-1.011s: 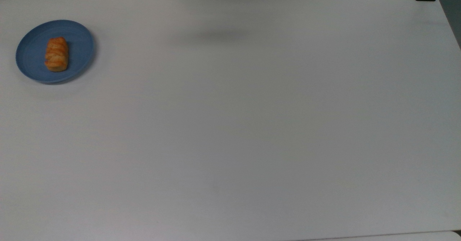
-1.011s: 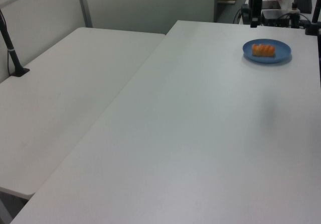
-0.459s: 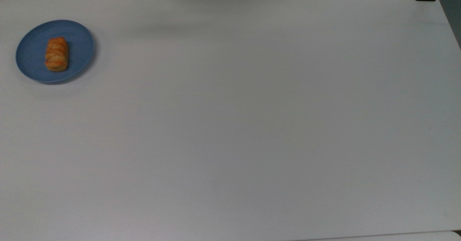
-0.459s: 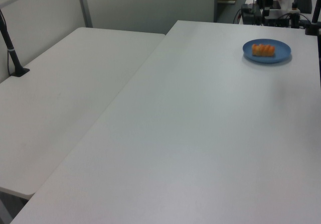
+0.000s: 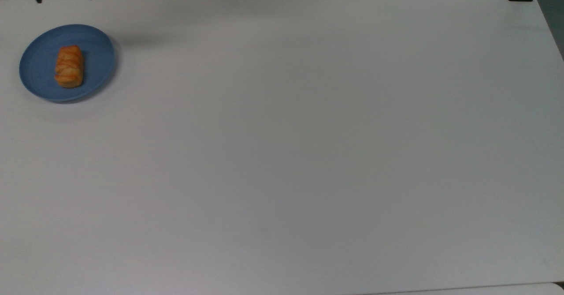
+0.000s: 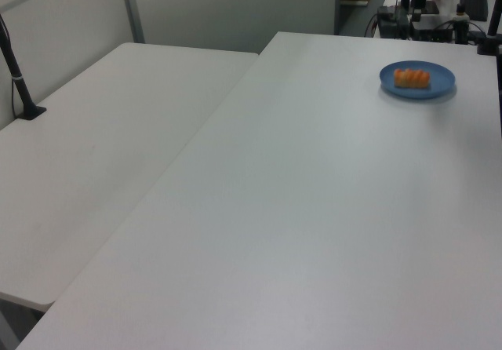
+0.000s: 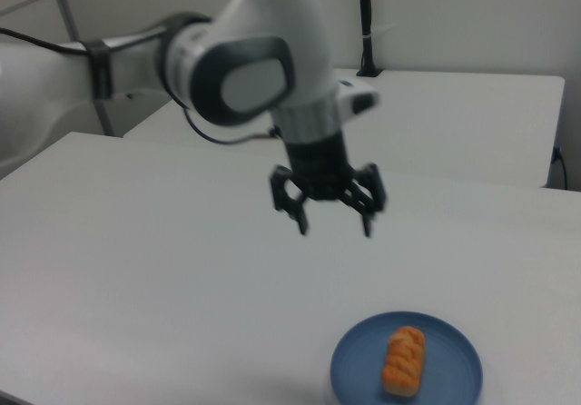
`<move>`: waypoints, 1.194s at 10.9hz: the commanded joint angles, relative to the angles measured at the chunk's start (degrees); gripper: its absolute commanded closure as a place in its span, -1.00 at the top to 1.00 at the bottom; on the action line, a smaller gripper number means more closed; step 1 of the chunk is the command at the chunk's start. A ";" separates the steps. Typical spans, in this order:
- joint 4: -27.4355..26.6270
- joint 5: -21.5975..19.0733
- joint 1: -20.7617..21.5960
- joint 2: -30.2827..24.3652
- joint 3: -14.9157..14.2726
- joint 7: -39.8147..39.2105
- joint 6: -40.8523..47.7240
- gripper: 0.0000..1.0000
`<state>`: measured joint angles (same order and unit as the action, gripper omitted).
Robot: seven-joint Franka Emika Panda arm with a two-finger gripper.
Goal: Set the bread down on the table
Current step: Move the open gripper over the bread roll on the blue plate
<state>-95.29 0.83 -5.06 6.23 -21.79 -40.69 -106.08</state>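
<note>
Gripper (image 7: 334, 228) spread wide in the air, bread (image 5: 69, 66) lengthwise top-to-bottom in the top view, on blue plate (image 5: 39, 52)

Overhead top view, oblique side views, shared blue plate (image 5: 99, 48) corner.

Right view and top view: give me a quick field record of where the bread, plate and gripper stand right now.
bread: lying on the blue plate, not yet on the bare table
plate position: near the top view's left edge
gripper: open, empty, in the air above the table, apart from the plate
fingers: pointing down
task state: bread not grasped
</note>
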 commanded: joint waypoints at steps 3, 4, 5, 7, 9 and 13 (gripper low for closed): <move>-2.88 -2.76 -1.53 7.91 -4.14 -4.22 -7.30 1.00; -3.06 -2.76 -1.88 9.40 -4.14 -4.40 -8.26 1.00; -4.10 -2.85 -1.89 10.64 -4.14 -4.23 -10.36 1.00; -6.04 -3.29 -2.67 12.22 -4.14 -4.40 -15.54 1.00; -6.22 -3.38 -3.73 15.38 -4.14 -4.49 -18.54 1.00; -8.42 -3.38 -4.70 18.29 -4.05 -4.93 -25.48 1.00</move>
<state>-101.79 -1.25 -9.63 23.79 -25.51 -43.71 -127.73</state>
